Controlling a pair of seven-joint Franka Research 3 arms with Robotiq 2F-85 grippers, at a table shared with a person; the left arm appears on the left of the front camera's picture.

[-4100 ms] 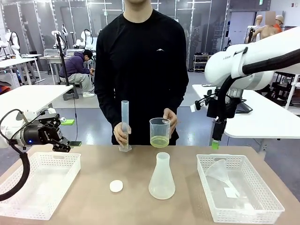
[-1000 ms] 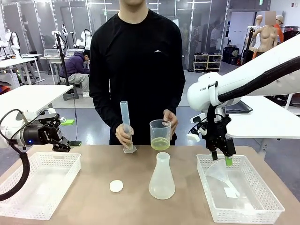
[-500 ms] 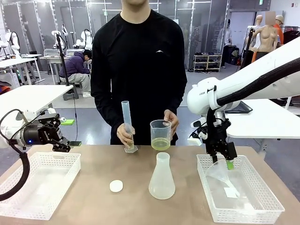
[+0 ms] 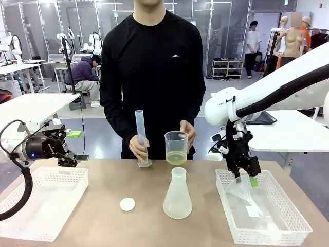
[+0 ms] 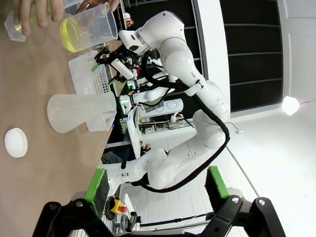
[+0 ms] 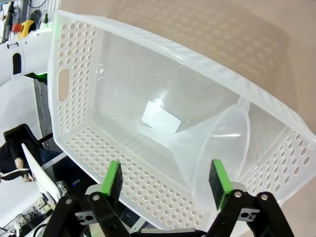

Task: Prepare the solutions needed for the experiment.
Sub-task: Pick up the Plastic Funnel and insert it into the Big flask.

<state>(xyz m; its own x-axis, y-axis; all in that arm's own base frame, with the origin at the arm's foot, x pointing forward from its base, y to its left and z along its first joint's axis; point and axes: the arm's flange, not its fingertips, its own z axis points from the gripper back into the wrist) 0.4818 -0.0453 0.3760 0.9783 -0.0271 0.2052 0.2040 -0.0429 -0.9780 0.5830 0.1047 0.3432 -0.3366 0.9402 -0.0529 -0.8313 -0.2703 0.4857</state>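
Note:
The solutions show as a shallow yellow-green layer (image 4: 175, 156) in a clear beaker (image 4: 175, 142) that the person holds above the table's far edge. The person's other hand grips a graduated cylinder (image 4: 140, 128), slightly tilted. A translucent conical flask (image 4: 177, 195) stands mid-table. My right gripper (image 4: 245, 178) is low in the right basket, its jaws apart around the wide mouth of a clear funnel (image 6: 217, 143). In its own view the right gripper (image 6: 166, 178) straddles that funnel. My left gripper (image 4: 77, 146) hangs open over the left basket, nothing between its pads (image 5: 97, 190).
A white perforated basket (image 4: 31, 216) sits front left and another (image 4: 288, 218) front right, holding the funnel and a paper slip (image 6: 160, 120). A white round cap (image 4: 127, 204) lies left of the flask. The person stands close behind the far edge.
The right arm has come down from above the table into the right basket and settled over the funnel, its jaws narrowing. The person has tilted the cylinder a little. The left arm stays still.

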